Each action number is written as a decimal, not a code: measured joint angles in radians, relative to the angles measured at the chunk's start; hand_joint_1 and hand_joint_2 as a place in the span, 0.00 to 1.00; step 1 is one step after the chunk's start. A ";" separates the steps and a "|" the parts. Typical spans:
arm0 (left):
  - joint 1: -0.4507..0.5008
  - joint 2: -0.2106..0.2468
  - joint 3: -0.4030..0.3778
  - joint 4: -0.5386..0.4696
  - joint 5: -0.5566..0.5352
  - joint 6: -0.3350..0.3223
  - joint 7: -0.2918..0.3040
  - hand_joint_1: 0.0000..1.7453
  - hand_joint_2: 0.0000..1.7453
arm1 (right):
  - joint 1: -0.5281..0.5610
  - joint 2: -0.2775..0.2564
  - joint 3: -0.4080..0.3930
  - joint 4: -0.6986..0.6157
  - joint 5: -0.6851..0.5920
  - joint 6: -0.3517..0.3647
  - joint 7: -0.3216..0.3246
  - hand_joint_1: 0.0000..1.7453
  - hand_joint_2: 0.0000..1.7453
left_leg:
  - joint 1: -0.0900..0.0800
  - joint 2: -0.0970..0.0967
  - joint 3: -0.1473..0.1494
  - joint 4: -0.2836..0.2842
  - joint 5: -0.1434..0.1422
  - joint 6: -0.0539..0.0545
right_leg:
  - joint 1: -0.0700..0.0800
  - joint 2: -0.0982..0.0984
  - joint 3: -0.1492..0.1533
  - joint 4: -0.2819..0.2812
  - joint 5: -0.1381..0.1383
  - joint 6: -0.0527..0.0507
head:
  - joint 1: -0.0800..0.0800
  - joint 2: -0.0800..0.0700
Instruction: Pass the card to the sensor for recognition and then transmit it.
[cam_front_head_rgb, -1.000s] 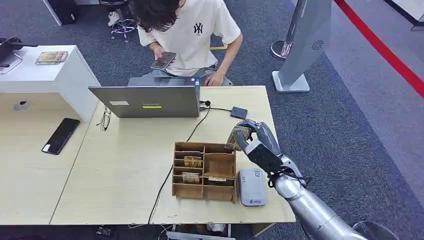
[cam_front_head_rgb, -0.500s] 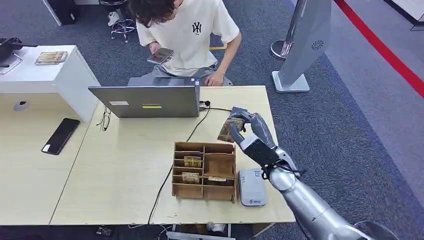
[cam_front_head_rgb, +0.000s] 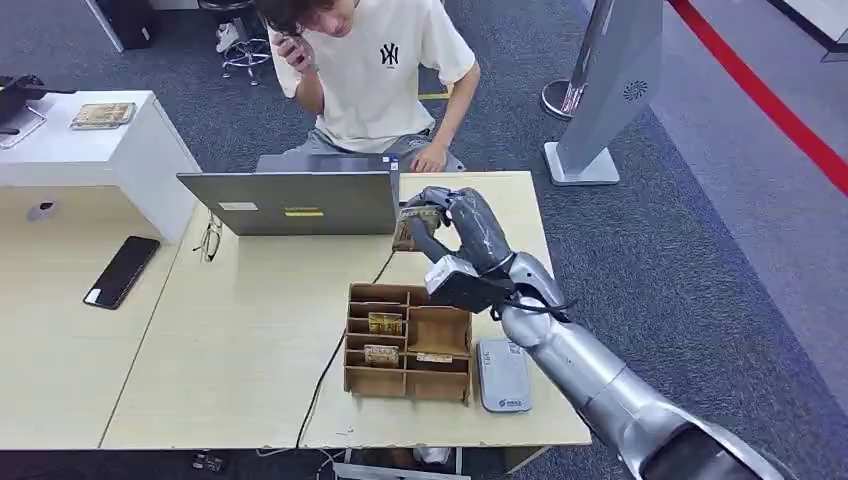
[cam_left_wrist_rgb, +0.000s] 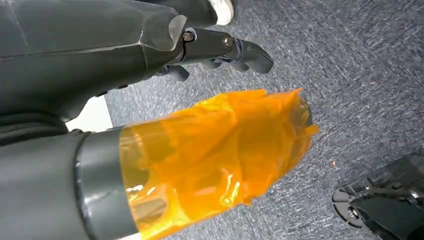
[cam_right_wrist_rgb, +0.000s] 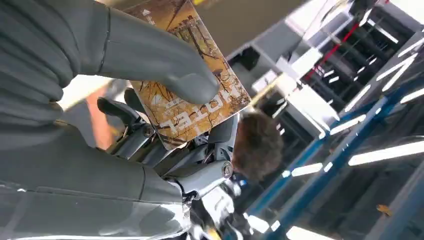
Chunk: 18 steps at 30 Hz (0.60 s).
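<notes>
**Card in the air, handover coming**

I'm pinching the card (cam_front_head_rgb: 416, 226) in my right robot hand (cam_front_head_rgb: 458, 245), holding it up above the desk (cam_front_head_rgb: 250, 330) beside the laptop (cam_front_head_rgb: 300, 202), toward the person (cam_front_head_rgb: 375, 70). Scanning looks finished; passing it over is what's remaining.

The card (cam_right_wrist_rgb: 192, 95) is printed in golden yellow and brown, a tree pattern with white lettering. The right hand (cam_front_head_rgb: 462, 245) is dark grey on a silver arm (cam_front_head_rgb: 590, 375). The left hand's (cam_left_wrist_rgb: 150, 75) thumb (cam_left_wrist_rgb: 215, 160) is wrapped in orange tape. The tabletop (cam_front_head_rgb: 230, 330) is pale wood, the rack (cam_front_head_rgb: 408, 342) brown wood. The sensor (cam_front_head_rgb: 503, 375) is light grey with a blue mark. The laptop (cam_front_head_rgb: 295, 203) is grey with a yellow sticker. The phone (cam_front_head_rgb: 121, 271) is black. The carpet (cam_front_head_rgb: 690, 230) is speckled grey-blue. The person's shirt (cam_front_head_rgb: 385, 70) is cream with a black logo.
</notes>
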 joint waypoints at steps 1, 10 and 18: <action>-0.004 0.000 -0.002 0.000 -0.005 -0.004 0.004 0.00 0.00 | -0.017 0.011 0.005 0.022 0.008 -0.012 0.000 1.00 1.00 | 0.000 0.000 0.000 0.000 0.000 0.000 | 0.000 0.000 0.000 0.000 0.000 0.000 | 0.000 0.000; -0.033 0.002 -0.019 0.000 -0.042 -0.029 0.024 0.00 0.00 | -0.152 0.101 0.034 0.210 0.065 -0.090 -0.024 1.00 1.00 | 0.000 0.000 0.000 0.000 0.001 0.000 | 0.000 0.000 0.000 0.000 0.000 0.000 | 0.000 0.000; -0.047 0.002 -0.021 0.000 -0.072 -0.041 0.035 0.00 0.00 | -0.244 0.164 0.066 0.348 0.169 -0.177 0.019 1.00 1.00 | 0.000 0.000 0.000 0.000 0.001 0.000 | 0.000 0.000 0.000 0.000 0.000 0.000 | 0.000 0.000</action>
